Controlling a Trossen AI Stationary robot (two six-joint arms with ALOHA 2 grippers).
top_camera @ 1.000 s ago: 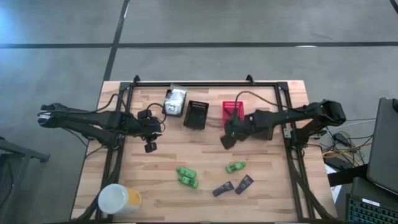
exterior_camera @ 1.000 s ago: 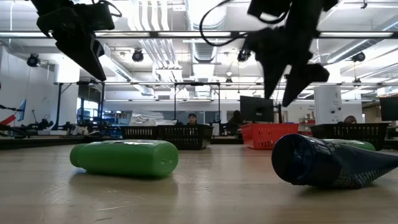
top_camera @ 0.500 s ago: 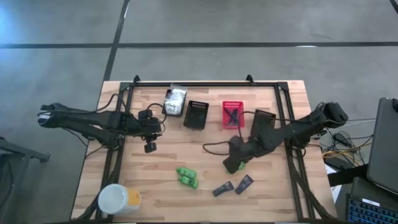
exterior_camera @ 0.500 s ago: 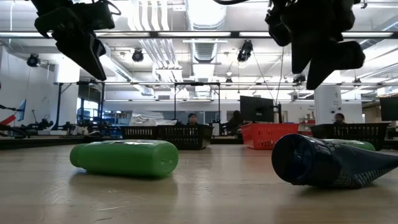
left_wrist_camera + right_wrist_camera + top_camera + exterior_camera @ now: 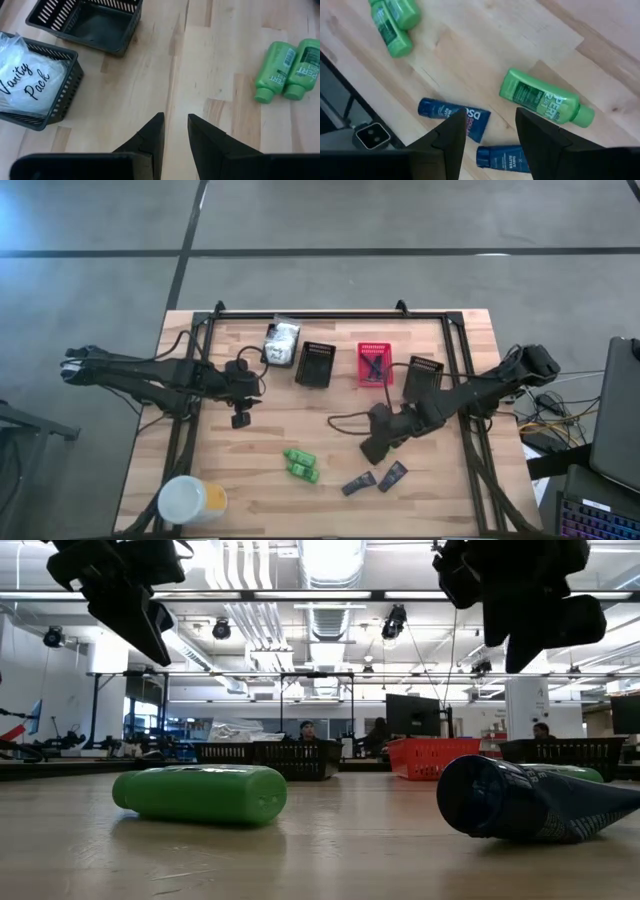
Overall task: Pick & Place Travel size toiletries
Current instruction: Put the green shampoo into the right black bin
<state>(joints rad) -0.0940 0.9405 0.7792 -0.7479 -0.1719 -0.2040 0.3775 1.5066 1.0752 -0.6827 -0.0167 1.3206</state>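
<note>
Several travel size toiletries lie on the wooden table. Two green bottles (image 5: 300, 465) (image 5: 287, 70) lie side by side. A third green bottle (image 5: 545, 102) lies on its side under my right gripper (image 5: 492, 125), which hangs open above it and hides it in the high view. Two blue tubes (image 5: 358, 483) (image 5: 452, 117) lie nearer the front edge. My left gripper (image 5: 175, 125) hangs open above bare wood at the table's left (image 5: 240, 418), with nothing between its fingers.
Along the far side stand a black basket holding a white packet (image 5: 282, 343), an empty black basket (image 5: 316, 364), a red basket (image 5: 375, 350) with dark items inside and another black basket (image 5: 423, 372). A white-and-yellow tub (image 5: 190, 500) stands at the near left corner.
My right gripper has swung from beside the red basket toward the table's near edge and now hangs over the single green bottle. The toiletries on the table have kept their places.
</note>
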